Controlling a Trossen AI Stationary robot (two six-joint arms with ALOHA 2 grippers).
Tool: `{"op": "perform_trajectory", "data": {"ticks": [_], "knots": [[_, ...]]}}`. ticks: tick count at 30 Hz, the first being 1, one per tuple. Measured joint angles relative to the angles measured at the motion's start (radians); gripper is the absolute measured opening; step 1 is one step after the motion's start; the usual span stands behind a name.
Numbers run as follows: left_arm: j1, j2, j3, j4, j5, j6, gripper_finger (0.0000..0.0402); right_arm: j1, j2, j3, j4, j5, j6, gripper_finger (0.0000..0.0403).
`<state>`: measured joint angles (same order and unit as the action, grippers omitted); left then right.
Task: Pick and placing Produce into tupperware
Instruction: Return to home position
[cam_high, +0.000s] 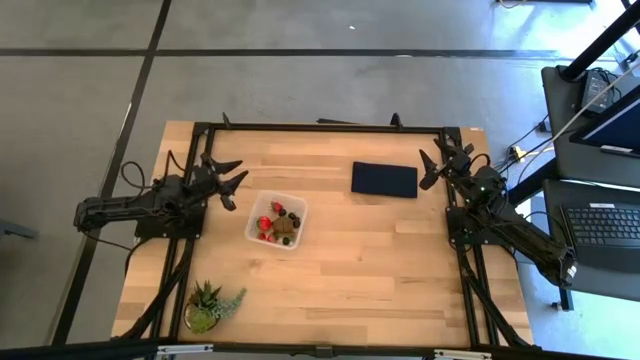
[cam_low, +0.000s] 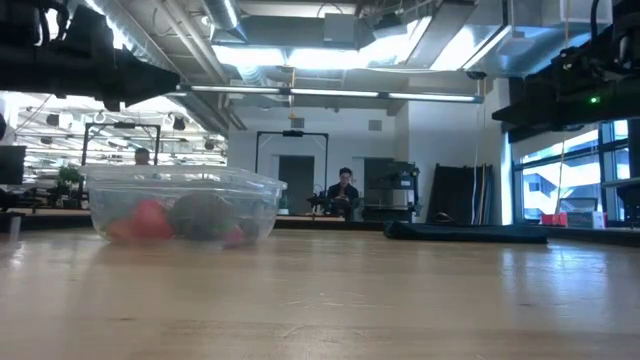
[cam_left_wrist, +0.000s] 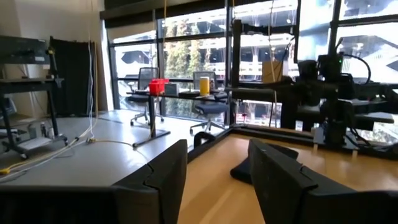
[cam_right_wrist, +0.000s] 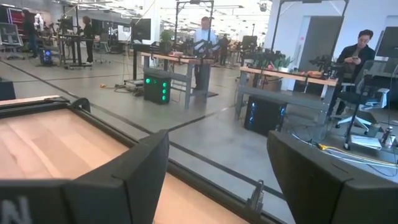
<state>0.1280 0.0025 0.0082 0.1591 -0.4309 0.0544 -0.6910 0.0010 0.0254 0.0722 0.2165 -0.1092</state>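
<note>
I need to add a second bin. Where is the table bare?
Bare wood spreads between the tupperware, the dark blue rectangle and the potted plant, toward the right gripper. Crowded between the left gripper and tupperware.

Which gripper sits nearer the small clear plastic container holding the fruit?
Left. The left gripper hangs close beside the clear plastic container, on its left-arm side; the right gripper is across the table, beyond the flat dark blue rectangle.

tupperware (cam_high: 301, 212) 1 | kiwi (cam_high: 287, 227) 1 | blue mat (cam_high: 384, 179) 1 | plant (cam_high: 207, 306) 1
</note>
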Motion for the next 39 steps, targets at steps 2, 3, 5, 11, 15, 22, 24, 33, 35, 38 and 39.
{"op": "perform_trajectory", "data": {"ticks": [2,3,5,11,15,22,24,33,35,38,39], "knots": [[0.0,0.0,0.0,0.001,-0.004,0.0,0.0161,0.0,0.0,0.0,-0.01,0.0,-0.001,0.0273],[0.0,0.0,0.0,0.0,-0.004,0.0,0.0161,0.0,0.0,0.0,-0.02,0.0,-0.001,0.0273],[0.0,0.0,0.0,-0.012,-0.004,0.0,0.0162,0.0,0.0,0.0,-0.056,0.0,0.003,0.0273],[0.0,0.0,0.0,-0.017,-0.005,0.0,0.0169,0.0,0.0,0.001,-0.071,0.002,0.052,0.0273],[0.0,0.0,0.0,-0.017,-0.005,0.001,0.017,0.0,0.0,0.001,-0.071,0.002,0.048,0.0273],[0.0,0.0,0.0,-0.016,-0.006,0.001,0.0161,0.0,0.0,0.001,-0.071,0.001,0.213,0.0273],[0.0,0.0,0.0,-0.016,-0.006,0.001,0.0161,0.0,0.0,0.001,-0.071,0.001,0.24,0.0273],[0.0,0.0,0.0,-0.016,-0.006,0.002,0.017,0.0,0.0,0.001,-0.071,0.0,0.211,0.0273],[0.0,0.0,0.0,-0.016,-0.006,0.002,0.017,0.0,0.0,0.001,-0.071,0.0,0.207,0.0273],[0.0,0.0,0.0,-0.016,-0.006,0.002,0.0167,0.0,0.0,0.001,-0.071,0.0,0.21,0.0273],[0.0,0.0,0.0,-0.016,-0.006,0.001,0.0166,0.0,0.0,0.001,-0.071,0.0,0.211,0.0273]]}}
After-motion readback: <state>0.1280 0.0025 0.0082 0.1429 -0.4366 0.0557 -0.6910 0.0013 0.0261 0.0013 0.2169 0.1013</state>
